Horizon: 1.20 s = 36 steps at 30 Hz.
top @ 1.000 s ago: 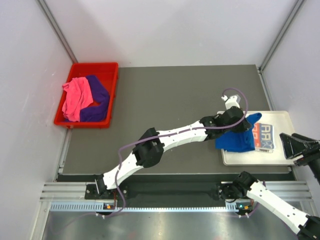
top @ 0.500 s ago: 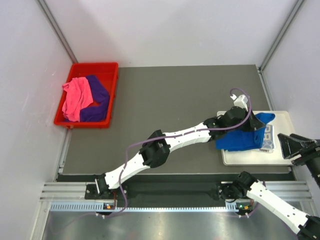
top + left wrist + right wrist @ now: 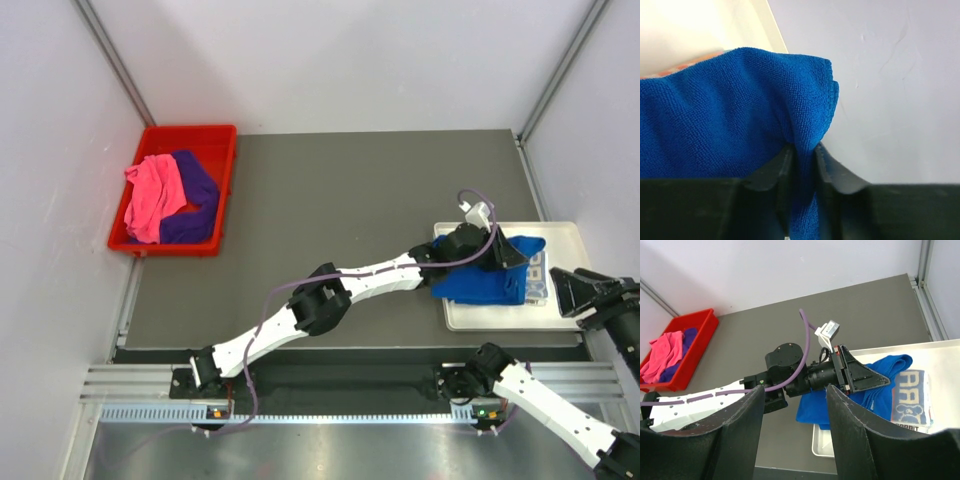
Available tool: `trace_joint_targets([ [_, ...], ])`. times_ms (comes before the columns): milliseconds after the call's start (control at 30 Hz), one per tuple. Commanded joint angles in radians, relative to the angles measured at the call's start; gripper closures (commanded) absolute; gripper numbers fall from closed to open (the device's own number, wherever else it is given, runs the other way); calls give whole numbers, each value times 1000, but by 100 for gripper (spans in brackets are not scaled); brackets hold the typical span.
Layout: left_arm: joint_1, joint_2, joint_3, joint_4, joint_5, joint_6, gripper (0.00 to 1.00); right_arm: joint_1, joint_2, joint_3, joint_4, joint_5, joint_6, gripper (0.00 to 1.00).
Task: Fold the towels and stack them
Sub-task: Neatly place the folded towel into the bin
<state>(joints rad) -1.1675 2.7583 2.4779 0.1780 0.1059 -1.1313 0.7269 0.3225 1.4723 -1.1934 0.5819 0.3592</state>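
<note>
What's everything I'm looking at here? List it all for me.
blue towel: one, royal blue, on the tray, over the printed towel
printed towel: one, cream, on the tray, partly covered
pink towel: one, in the bin
purple towel: one, in the bin
bin: one, red, far left
tray: one, white, right side
table: one, dark grey
left claw: black, pinching the blue towel
right claw: black, open, empty
</note>
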Motion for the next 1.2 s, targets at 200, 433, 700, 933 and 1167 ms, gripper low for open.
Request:
trace_joint_targets([
  [200,9,3,61,150,47,-32,41,11,-2,-12,17,12,6,48],
  [433,15,-20,33,149,61,-21,42,12,4,-20,23,10,9,48],
  [700,22,-132,-56,117,81,93,43,14,13,-29,34,10,9,48],
  [933,48,-340,-299,166,115,172,45,14,44,-73,83,-30,-6,47],
  [1167,103,-626,-724,319,115,241,46,12,108,-133,153,-120,-8,44],
])
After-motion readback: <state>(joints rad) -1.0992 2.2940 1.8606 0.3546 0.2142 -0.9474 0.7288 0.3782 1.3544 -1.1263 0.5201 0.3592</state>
